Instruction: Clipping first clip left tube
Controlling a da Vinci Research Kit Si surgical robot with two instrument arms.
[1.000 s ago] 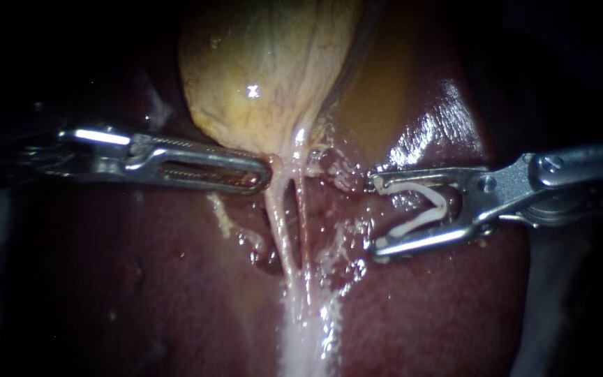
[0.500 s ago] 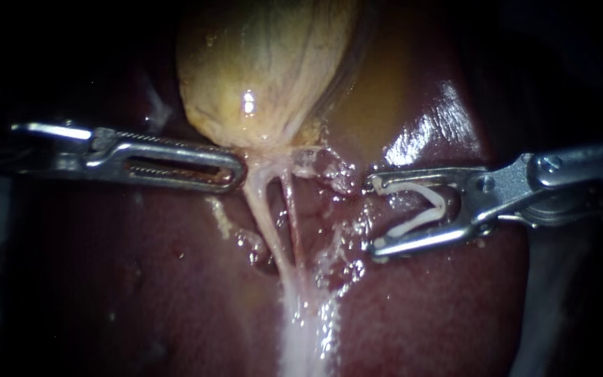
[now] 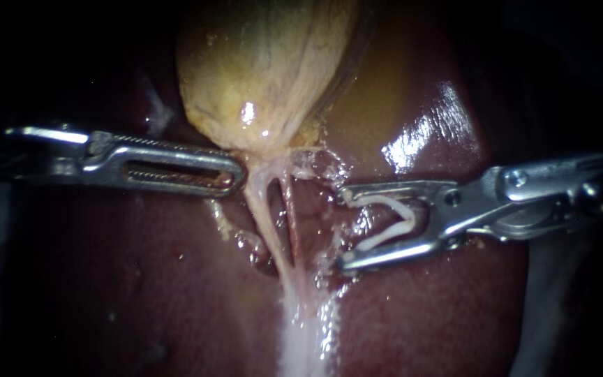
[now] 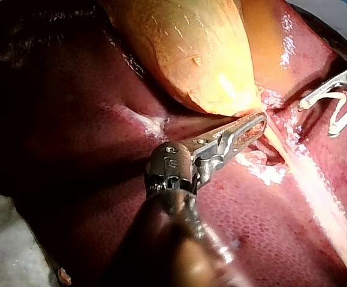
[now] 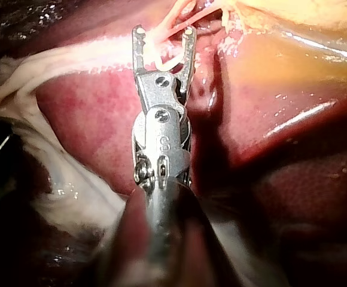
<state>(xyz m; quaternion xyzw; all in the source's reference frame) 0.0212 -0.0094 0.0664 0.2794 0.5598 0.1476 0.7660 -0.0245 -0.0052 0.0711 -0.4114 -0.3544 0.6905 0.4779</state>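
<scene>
The left tube point(image 3: 265, 220) is the thicker pale strand. It runs from the gallbladder's neck at 12 o'clock down toward 6 o'clock, bare along its whole length. A thinner right tube point(image 3: 292, 227) lies just beside it on the 3 o'clock side, and the two meet lower down in a pale band.

The clip point(image 3: 385, 236), a white open V, sits at 3 o'clock of both tubes, near them but apart, its mouth facing them. The right instrument point(image 3: 342, 227) carries it. Its jaws stand wide apart with one leg of the clip against each, so they grasp the clip and no tissue. In the right wrist view the pale strands lie ahead of the jaw tips of the right instrument point(image 5: 164, 33).

The left instrument point(image 3: 239, 174) lies level, coming in from 9 o'clock. Its slotted jaws lie together at the neck of the gallbladder point(image 3: 259, 70), just where the left tube starts. They seem clenched on the gallbladder there, though the bite itself is hard to make out. Dark red liver point(image 3: 141, 279) lies beneath everything.
</scene>
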